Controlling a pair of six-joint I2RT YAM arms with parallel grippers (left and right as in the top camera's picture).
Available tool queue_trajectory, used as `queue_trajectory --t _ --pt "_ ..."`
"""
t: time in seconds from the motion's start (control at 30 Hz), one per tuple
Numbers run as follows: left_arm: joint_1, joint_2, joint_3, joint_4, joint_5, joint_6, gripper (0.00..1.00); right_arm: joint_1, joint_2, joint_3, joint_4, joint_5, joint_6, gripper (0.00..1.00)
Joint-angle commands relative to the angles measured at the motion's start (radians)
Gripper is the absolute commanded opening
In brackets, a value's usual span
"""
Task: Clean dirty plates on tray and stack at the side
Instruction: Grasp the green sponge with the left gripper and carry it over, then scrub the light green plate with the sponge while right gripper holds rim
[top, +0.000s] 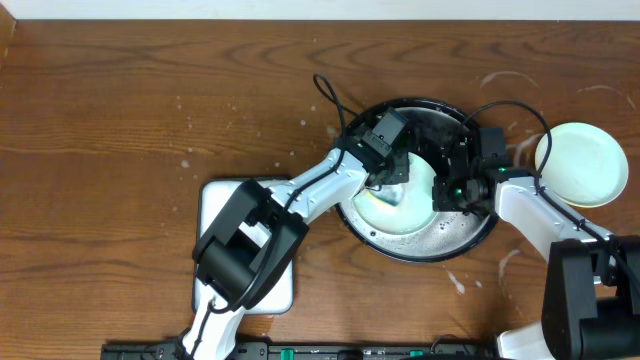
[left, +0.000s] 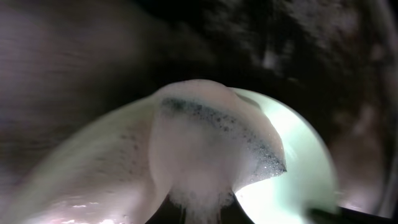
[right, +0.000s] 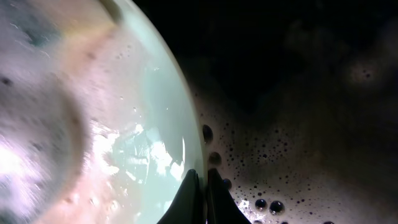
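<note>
Item 1: pale mint-green round glossy plate (top: 398, 207) (left: 301, 165) (right: 152, 118), inside the large round black tray (top: 452, 236) (right: 298, 124), which is foamy and wet.
Item 2: right claw (top: 450, 188) (right: 200, 186), fingers pinched shut on that plate's rim.
Item 3: left claw (top: 383, 178), closed on a foam-covered sponge (left: 205, 143) that rests on the plate's face.
Item 4: second pale round plate (top: 585, 165), on the brown wood-grain table (top: 120, 100) right of the tray, a yellow edge showing beneath it.
Item 5: white rectangular dish (top: 215, 200), partly under the left arm.
</note>
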Motion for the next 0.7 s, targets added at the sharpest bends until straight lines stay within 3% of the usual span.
queue_trajectory --t 0.0,0.23,0.37,0.47,0.67 --pt "-0.024 0.063 -0.002 0.004 0.192 -0.129 0.07 -0.003 0.012 -0.003 -0.013 0.047 -0.051 0.01" --pt "-0.040 0.075 -0.002 -0.063 0.325 -0.134 0.07 -0.003 0.012 -0.003 -0.013 0.047 -0.050 0.01" --pt "-0.037 0.075 -0.002 -0.184 0.302 -0.026 0.07 -0.003 0.012 -0.003 -0.013 0.047 -0.050 0.01" --pt "-0.024 0.075 -0.002 -0.240 0.181 0.019 0.08 -0.003 0.012 -0.003 -0.013 0.047 -0.050 0.01" --pt "0.017 0.074 -0.002 -0.299 -0.269 0.108 0.08 -0.003 0.012 -0.003 -0.014 0.047 -0.050 0.01"
